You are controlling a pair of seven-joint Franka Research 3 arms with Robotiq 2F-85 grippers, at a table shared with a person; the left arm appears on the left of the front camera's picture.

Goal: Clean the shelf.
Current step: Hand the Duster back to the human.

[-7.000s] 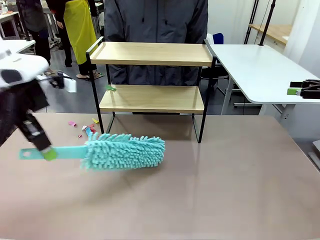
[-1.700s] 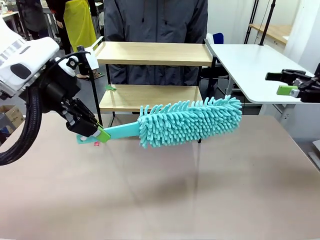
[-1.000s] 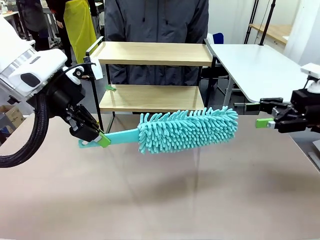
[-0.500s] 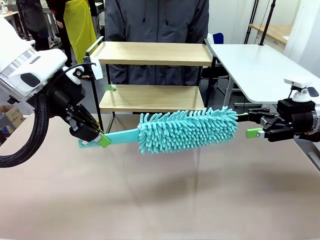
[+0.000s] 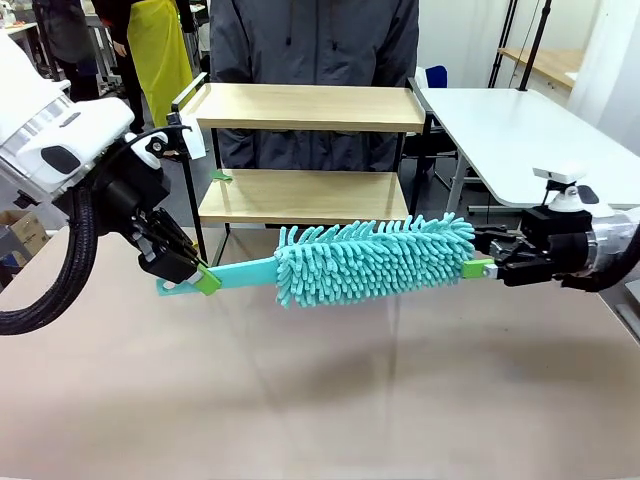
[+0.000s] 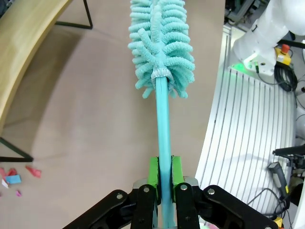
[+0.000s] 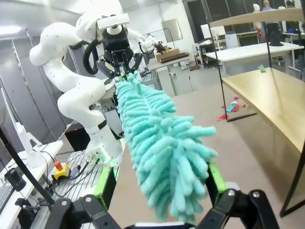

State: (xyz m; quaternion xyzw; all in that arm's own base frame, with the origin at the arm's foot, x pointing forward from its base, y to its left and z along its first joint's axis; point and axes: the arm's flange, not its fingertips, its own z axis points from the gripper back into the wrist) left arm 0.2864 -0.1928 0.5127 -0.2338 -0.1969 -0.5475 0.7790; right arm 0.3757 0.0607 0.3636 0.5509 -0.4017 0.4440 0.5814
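Just before the shelf (image 5: 305,150), my right gripper (image 5: 478,257) has moved in, its spread jaws now flanking the teal duster (image 5: 370,260) tip. My left gripper (image 5: 205,280) pinches the handle. Beyond the duster, the shelf's long axis runs left-right, boards level.

My arms are glossy white, with a ribbed black cable (image 5: 45,285) at nine o'clock; black grippers (green pads (image 6: 153,172)).

Front cam high, facing across surface (image 5: 320,400) toward shelf (image 5: 305,150). Wrist cams close, opposite ends of teal duster (image 5: 370,260), each looking along it.
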